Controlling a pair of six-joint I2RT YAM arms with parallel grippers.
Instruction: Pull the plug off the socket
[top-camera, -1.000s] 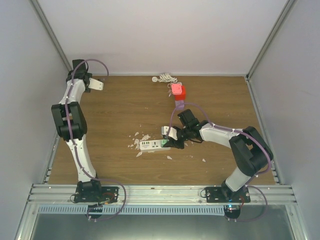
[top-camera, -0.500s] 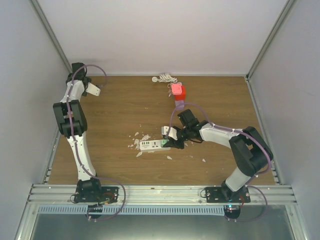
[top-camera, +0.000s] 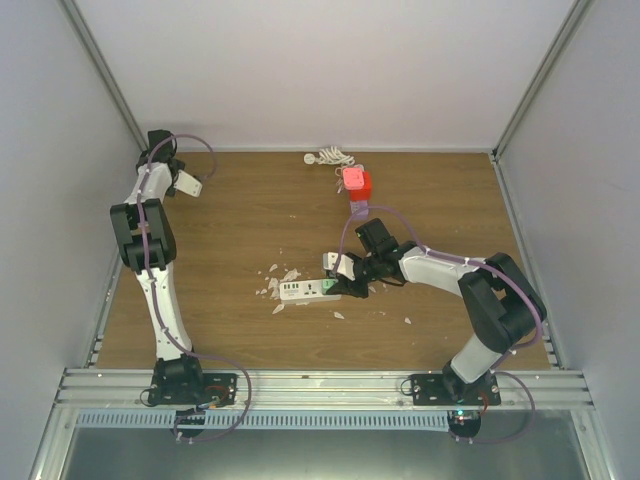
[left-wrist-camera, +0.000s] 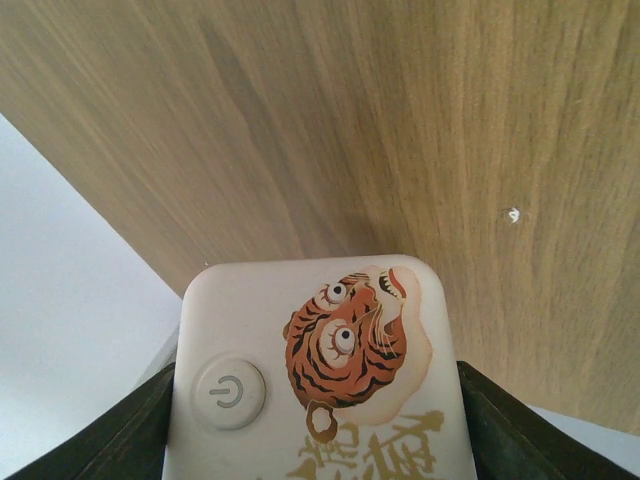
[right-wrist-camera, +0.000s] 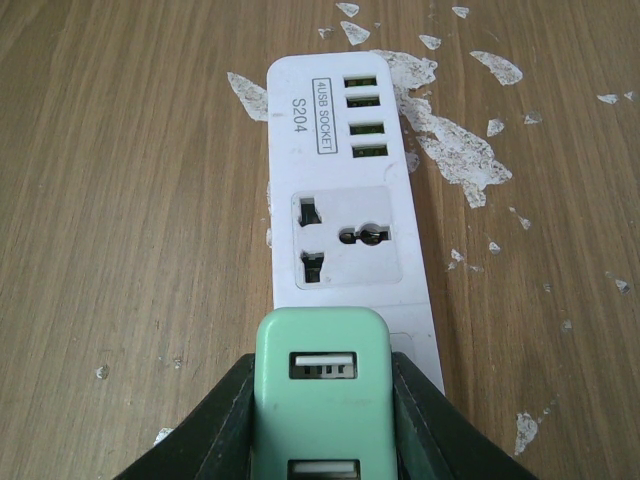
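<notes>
A white power strip (top-camera: 300, 290) lies mid-table; in the right wrist view (right-wrist-camera: 345, 190) it shows USB ports and one empty socket. A mint-green plug (right-wrist-camera: 322, 385) with USB ports stands on the strip's near end, also in the top view (top-camera: 329, 287). Its pins are hidden. My right gripper (right-wrist-camera: 322, 400) is shut on the plug's sides, low over the strip (top-camera: 342, 279). My left gripper (top-camera: 188, 184) is at the far left corner, shut on a white box with a tiger picture and a power button (left-wrist-camera: 320, 370).
White paint flakes (right-wrist-camera: 450, 150) lie around the strip. A red and pink object (top-camera: 355, 183) and a coiled white cord (top-camera: 328, 156) are at the back. Enclosure walls stand close on the left, back and right.
My left arm has moved down, and the white box has tilted and dropped slightly. My right gripper, the plug and the strip have not moved.
</notes>
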